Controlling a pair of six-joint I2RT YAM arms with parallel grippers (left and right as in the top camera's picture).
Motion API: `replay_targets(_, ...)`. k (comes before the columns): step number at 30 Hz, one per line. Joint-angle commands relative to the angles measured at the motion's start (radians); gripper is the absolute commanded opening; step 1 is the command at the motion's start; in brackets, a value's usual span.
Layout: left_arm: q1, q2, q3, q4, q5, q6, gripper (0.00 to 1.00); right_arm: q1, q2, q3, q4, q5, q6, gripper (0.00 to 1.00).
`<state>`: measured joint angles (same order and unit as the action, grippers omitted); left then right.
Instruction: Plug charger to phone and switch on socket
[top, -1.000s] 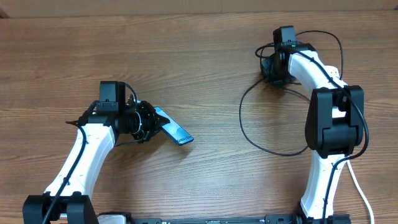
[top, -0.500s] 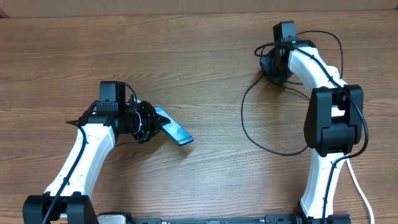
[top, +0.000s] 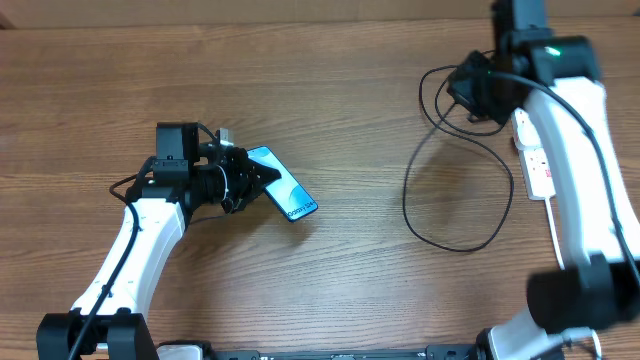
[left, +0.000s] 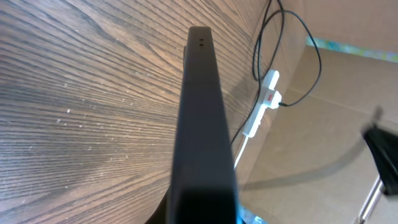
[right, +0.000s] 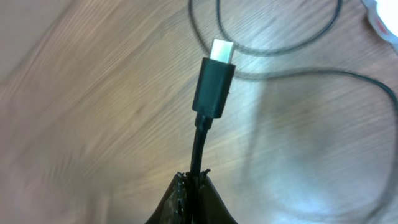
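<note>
**Ana:** How did the left pincer (top: 248, 180) stand?

**Ben:** Pressed together on one end of the phone (top: 286, 197); the rest of the phone stuck out to the right and a little nearer, screen up, at the left middle of the surface (top: 330, 90); whether its free end touched the wood I could not tell; the left wrist view showed only its dark edge.

**Ana:** And the right pincer (right: 193, 198)?

**Ben:** Pinched tight on the charger (top: 440, 215), just behind the connector (right: 215, 78); the connector pointed clear of the fingers, its pale tip bare and touching nothing; in the overhead view that pincer hung at the far right, well apart from the phone.

**Ana:** Where did the cable run?

**Ben:** From the grip it fell in a wide loop onto the surface, nearer than the pincer, then curved back toward the socket (top: 534, 160); whether its plug sat in an outlet I could not tell.

**Ana:** The socket itself?

**Ben:** It lay at the right edge, partly under the right arm; the left wrist view showed one red switch (left: 268, 98); its white cord (left: 244, 135) trailed toward the near side.

**Ana:** Counts?

**Ben:** Two pincers, one phone, one charger, one socket, one white cord.
</note>
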<state>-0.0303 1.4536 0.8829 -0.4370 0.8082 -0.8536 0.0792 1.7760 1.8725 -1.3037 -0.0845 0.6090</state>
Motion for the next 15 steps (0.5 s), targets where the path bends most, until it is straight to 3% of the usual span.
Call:
replay_targets(1,0.007,-0.002,0.014,0.008,0.078,0.043,0.04,-0.001,-0.147,0.023,-0.102,-0.087,-0.121,0.04)
replay_targets(8,-0.002,-0.002,0.014,0.008,0.23,0.148,0.04,-0.001,-0.433,-0.066,-0.243,-0.219,-0.238,0.04)
replay_targets(15,-0.055,-0.002,0.014,0.032,0.346,0.204,0.04,-0.001,-0.825,-0.396,-0.184,-0.391,-0.297,0.04)
